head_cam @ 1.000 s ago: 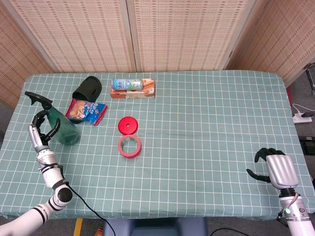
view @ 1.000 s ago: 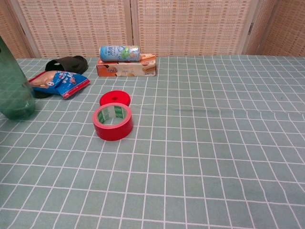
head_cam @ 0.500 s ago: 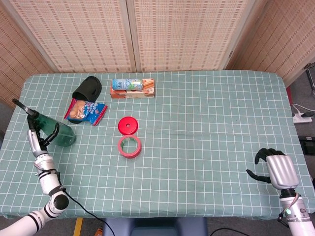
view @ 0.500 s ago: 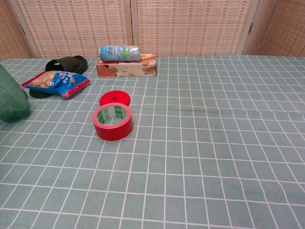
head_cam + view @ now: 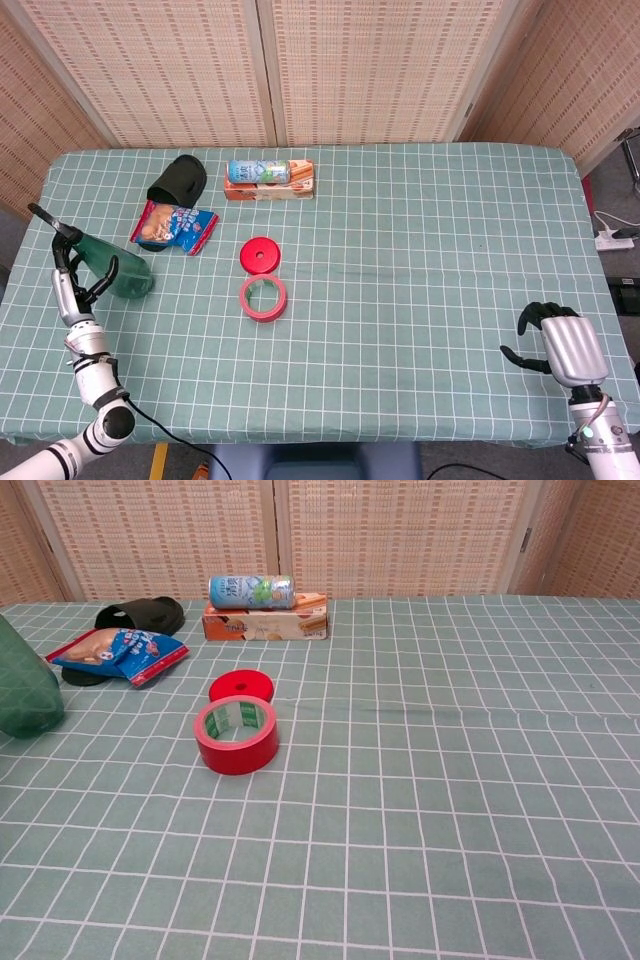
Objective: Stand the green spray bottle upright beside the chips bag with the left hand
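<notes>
At the desk's left edge, the left hand (image 5: pixel 72 285) wraps its fingers around one upright green spray bottle (image 5: pixel 110 270). Nearby lie one red tape roll (image 5: pixel 263 298) and one red lid (image 5: pixel 261 255). The right hand (image 5: pixel 558 341), fingers curled and empty, hovers by the right front corner.

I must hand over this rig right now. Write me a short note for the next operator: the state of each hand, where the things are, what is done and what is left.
Left hand: grips the green plastic spray bottle, which is upright near the table's left edge, its base on the cloth.
Right hand: holds nothing, fingers curled, near the right front edge.
Other things: red tape roll and red round lid mid-table, apart from the bottle.
Done: bottle grasped.
Left: probably to let go.
</notes>
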Controlling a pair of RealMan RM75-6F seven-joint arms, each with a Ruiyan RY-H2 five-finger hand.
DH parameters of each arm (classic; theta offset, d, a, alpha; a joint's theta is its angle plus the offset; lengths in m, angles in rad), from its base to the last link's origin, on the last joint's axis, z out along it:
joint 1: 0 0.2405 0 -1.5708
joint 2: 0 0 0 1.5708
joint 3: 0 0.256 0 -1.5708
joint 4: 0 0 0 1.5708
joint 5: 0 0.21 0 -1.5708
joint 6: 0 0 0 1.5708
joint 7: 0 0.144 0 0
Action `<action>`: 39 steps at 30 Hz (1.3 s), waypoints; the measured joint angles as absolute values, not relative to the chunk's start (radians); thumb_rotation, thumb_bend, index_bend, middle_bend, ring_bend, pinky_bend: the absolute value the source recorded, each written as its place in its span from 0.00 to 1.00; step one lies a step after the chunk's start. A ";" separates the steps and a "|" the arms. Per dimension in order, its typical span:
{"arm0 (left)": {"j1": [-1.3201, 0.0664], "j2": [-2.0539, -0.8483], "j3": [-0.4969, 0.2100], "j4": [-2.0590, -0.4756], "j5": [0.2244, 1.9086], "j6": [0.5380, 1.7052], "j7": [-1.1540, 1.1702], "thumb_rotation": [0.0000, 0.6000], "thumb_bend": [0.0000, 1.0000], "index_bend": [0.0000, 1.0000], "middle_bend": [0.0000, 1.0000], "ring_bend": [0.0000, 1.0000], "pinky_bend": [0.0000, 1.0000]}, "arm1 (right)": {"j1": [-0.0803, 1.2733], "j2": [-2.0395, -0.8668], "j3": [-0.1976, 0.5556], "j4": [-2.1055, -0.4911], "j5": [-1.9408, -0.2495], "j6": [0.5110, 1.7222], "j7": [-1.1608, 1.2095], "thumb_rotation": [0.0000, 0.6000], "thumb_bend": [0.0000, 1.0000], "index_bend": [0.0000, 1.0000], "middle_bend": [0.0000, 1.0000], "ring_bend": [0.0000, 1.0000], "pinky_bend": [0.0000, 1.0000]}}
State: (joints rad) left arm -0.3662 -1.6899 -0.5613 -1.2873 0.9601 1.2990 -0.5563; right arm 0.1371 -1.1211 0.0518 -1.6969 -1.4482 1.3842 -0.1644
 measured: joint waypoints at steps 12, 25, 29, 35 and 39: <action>-0.299 -1.645 -0.532 -1.406 0.973 1.374 -0.484 1.00 0.22 0.00 0.00 0.00 0.02 | 0.143 -1.116 0.047 -1.688 -1.471 1.377 -0.120 1.00 0.11 0.60 0.40 0.37 0.44; -0.242 -1.542 -0.586 -1.620 0.976 1.469 -0.415 1.00 0.22 0.00 0.00 0.00 0.02 | 0.155 -1.110 0.042 -1.676 -1.496 1.364 -0.069 1.00 0.11 0.60 0.40 0.37 0.44; -0.222 -1.491 -0.615 -1.700 0.961 1.488 -0.387 1.00 0.21 0.00 0.00 0.00 0.02 | 0.154 -1.109 0.040 -1.672 -1.502 1.368 -0.056 1.00 0.11 0.60 0.40 0.37 0.44; -0.206 -1.404 -0.652 -1.794 0.920 1.499 -0.277 1.00 0.29 0.00 0.00 0.00 0.02 | 0.152 -1.111 0.039 -1.668 -1.507 1.374 -0.047 1.00 0.11 0.60 0.40 0.37 0.44; -0.199 -1.310 -0.642 -1.849 0.922 1.480 -0.175 1.00 0.31 0.00 0.00 0.00 0.02 | 0.150 -1.111 0.038 -1.667 -1.508 1.377 -0.044 1.00 0.11 0.60 0.40 0.37 0.44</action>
